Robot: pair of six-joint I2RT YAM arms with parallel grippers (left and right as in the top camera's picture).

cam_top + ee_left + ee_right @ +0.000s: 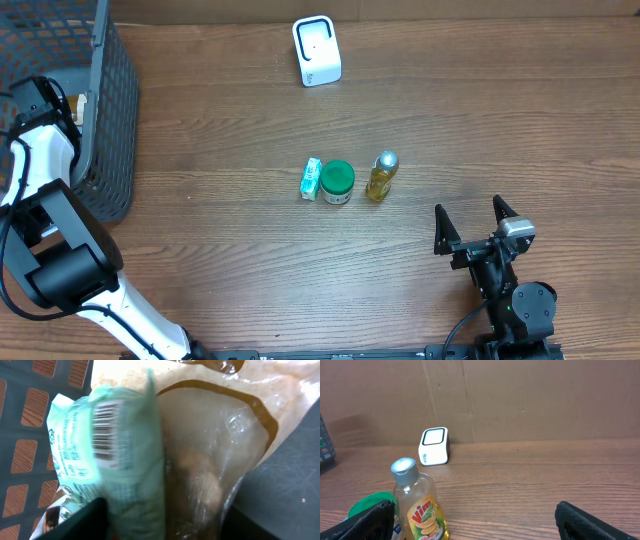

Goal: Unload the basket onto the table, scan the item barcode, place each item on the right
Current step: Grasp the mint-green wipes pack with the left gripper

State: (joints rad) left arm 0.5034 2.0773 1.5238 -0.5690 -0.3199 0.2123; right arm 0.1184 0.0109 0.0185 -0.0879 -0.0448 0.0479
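In the left wrist view a pale green packet (115,460) with a black barcode (107,432) lies against a clear bag with brown trim (210,460), inside the dark mesh basket (110,110). My left gripper (165,520) is partly open and closing, its dark fingers (85,520) standing either side of both packs; whether they press on them I cannot tell. The white scanner (317,50) stands at the back of the table. My right gripper (475,220) rests open near the front right edge, with nothing in it.
A small teal box (311,179), a green-lidded jar (337,182) and a yellow Vim bottle (381,176) stand in a row mid-table. The bottle (420,505) sits just ahead of the right gripper's left finger. The basket fills the far left corner.
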